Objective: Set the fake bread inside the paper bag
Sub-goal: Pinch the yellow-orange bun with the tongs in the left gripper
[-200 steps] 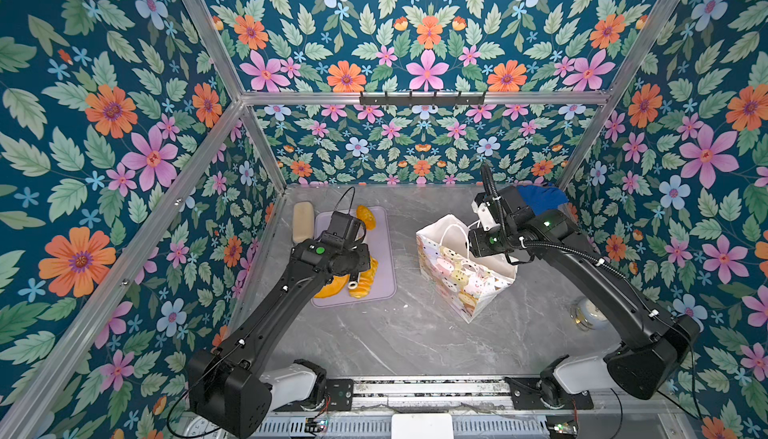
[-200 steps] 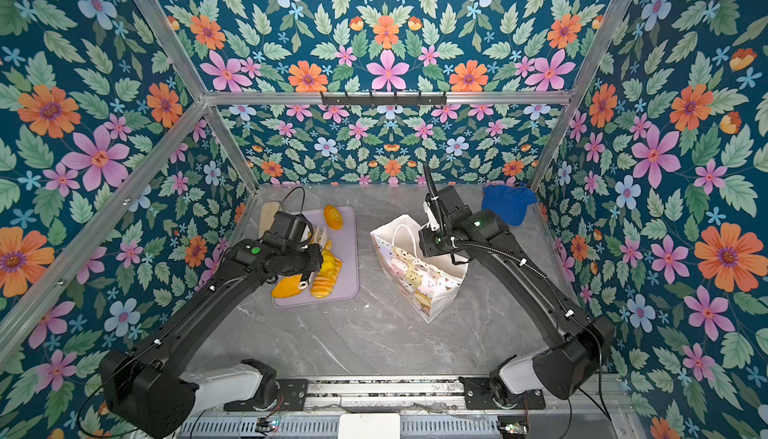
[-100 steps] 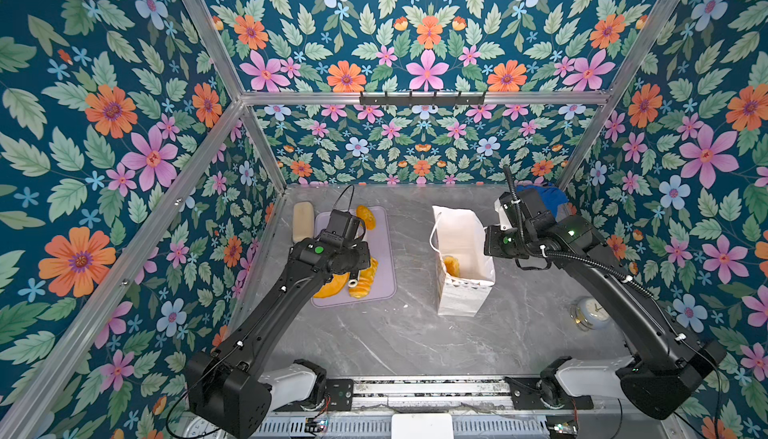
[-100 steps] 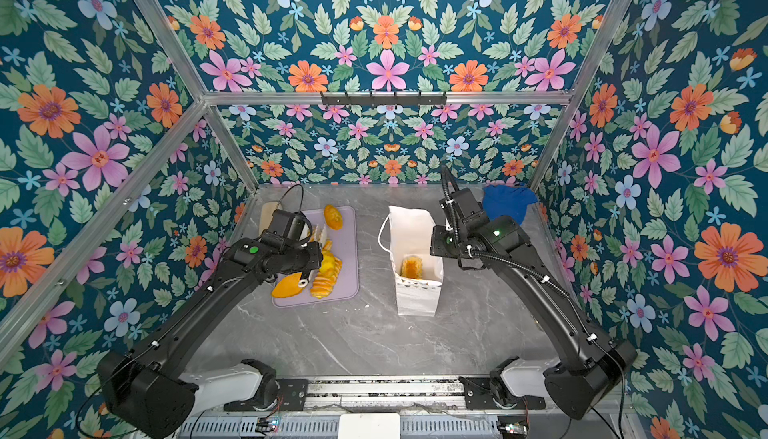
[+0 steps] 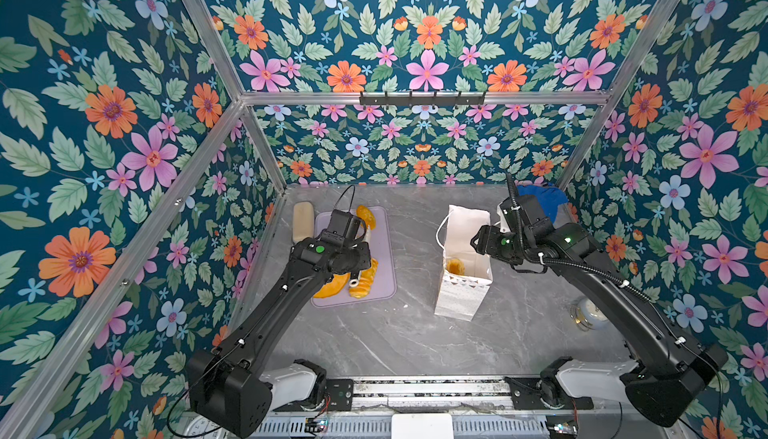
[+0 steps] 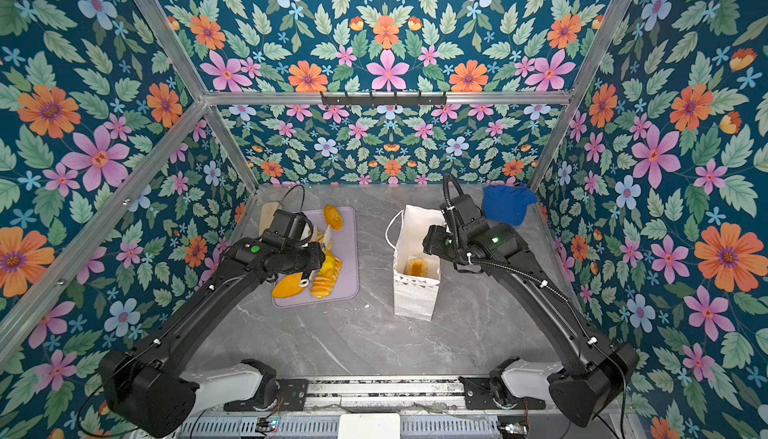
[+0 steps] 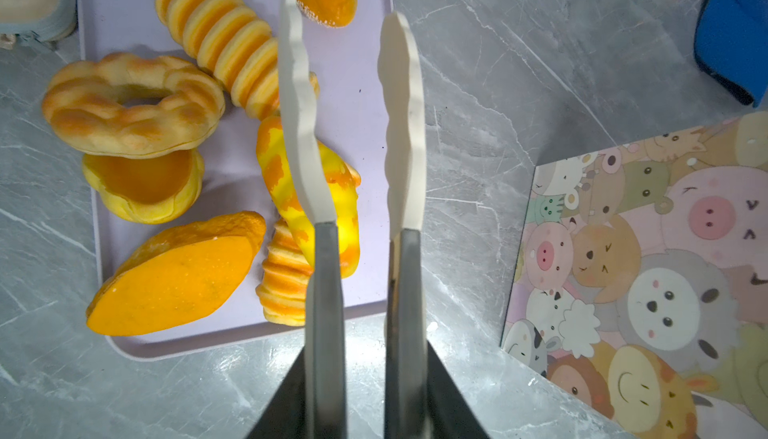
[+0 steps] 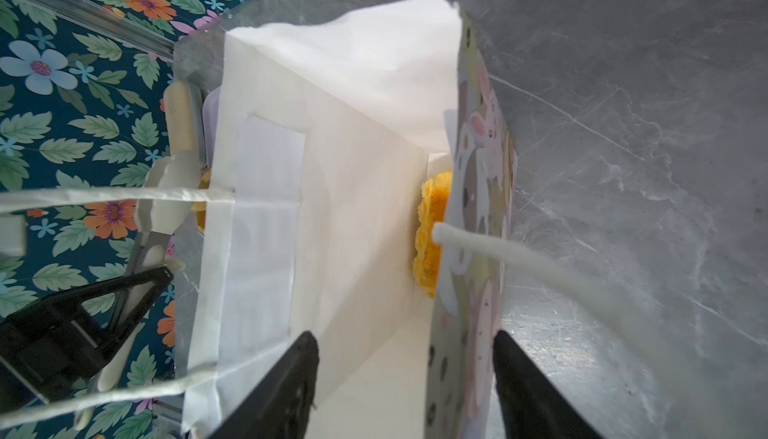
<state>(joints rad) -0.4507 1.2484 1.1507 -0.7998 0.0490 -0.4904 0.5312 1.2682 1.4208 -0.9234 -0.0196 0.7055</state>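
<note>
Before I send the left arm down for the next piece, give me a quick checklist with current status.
1. Left gripper empty, jaws apart: ok.
2. Next piece within reach: ok; a yellow-orange bun lies right below its jaws on the lilac tray.
3. Paper bag upright, mouth open: ok.
4. Bag held steady: not ok; the right gripper is open, its jaws merely straddling one side wall.
5. Room in the bag: ok; only one pastry shows inside.

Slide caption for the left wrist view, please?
Open left gripper hovers over fake bread on a lilac tray, paper bag alongside.
</note>
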